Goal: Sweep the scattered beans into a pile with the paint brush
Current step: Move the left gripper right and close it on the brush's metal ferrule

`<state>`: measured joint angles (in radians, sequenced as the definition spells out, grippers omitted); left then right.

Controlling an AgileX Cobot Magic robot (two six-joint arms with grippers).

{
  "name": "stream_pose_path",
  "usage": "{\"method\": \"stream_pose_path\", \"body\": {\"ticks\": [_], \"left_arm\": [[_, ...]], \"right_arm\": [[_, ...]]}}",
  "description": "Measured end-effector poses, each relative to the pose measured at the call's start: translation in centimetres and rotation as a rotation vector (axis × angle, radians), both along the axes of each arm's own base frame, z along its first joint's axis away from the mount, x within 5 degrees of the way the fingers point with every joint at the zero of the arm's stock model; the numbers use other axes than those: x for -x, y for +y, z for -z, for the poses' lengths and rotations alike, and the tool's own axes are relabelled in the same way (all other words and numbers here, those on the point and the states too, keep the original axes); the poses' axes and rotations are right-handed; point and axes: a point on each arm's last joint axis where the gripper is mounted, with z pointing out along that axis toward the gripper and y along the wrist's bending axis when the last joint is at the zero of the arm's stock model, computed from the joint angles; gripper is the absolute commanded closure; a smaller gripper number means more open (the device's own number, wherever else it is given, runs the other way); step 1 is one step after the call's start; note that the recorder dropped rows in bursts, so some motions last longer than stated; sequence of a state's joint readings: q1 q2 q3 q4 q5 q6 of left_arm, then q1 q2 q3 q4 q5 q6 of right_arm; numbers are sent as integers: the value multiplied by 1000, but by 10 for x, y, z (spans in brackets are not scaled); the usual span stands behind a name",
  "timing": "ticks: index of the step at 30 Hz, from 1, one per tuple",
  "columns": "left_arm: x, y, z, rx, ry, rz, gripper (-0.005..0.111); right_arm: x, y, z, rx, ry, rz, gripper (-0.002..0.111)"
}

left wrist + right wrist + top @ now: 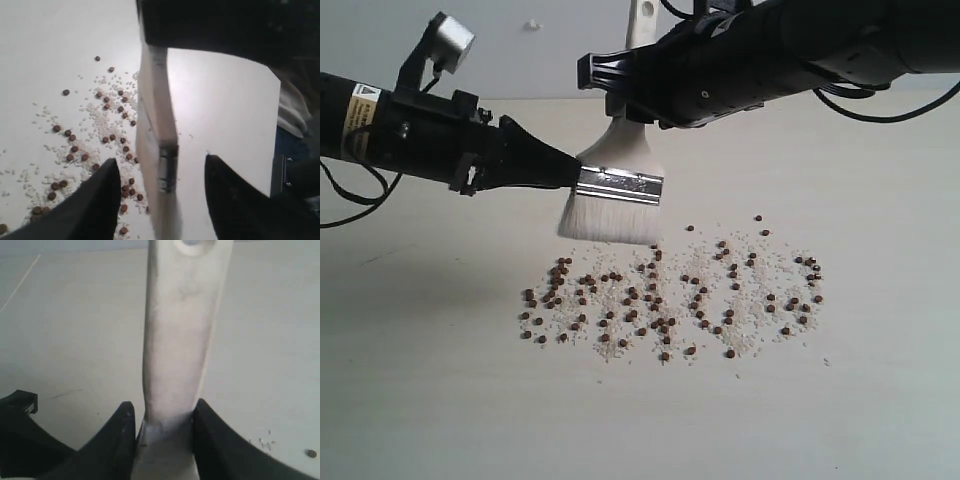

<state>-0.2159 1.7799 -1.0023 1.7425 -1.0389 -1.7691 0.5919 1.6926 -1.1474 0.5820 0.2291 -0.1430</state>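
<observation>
Exterior view
paint brush [620, 185]: we see it upright, bristles [610, 220] down and handle [640, 30] up, over the far-left edge of the bean scatter. The bristle tips do not touch the table [880, 390].
right gripper [625, 97]: it reaches in from the far right and is clamped on the wooden handle above the ferrule [620, 184].
left gripper [570, 172]: it comes in from the left with its tip at the left end of the silver ferrule. From here we cannot tell how the jaws stand.
beans [657, 300]: they are spread in a wide band across the middle of the table, on the near side and to the right of the bristles. No pile.
white grit [740, 300]: it is mixed in among the beans.

Left wrist view
left gripper [162, 160]: the jaws are about half open and grip nothing. We see table [225, 110] in the gap on both sides of the brush.
paint brush [157, 115]: it is edge-on between the two black fingers [100, 200] and touches neither.
beans [109, 138]: they are scattered with white grit [97, 117] on the table, on one side of the brush.

Right wrist view
right gripper [165, 407]: both fingers [120, 435] press the sides of the handle, so it is closed on the paint brush.
paint brush [180, 330]: the pale handle fills the middle, with the hole [192, 244] at its end.
beans [311, 453]: we make out one lone bean on the table [75, 340], well apart from the gripper.
</observation>
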Motion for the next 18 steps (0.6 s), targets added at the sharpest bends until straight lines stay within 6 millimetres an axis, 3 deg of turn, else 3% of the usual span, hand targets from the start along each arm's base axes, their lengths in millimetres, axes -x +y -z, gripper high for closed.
{"method": "stream_pose_path", "body": {"ticks": [10,18], "left_arm": [[-8,-1,21,-27,54,-40,57],[-8,-8,19,-13,-50,7,57]], "right_arm": [[0,0,0,9,-3,-6,108],[0,0,0,0,2,3,108]]}}
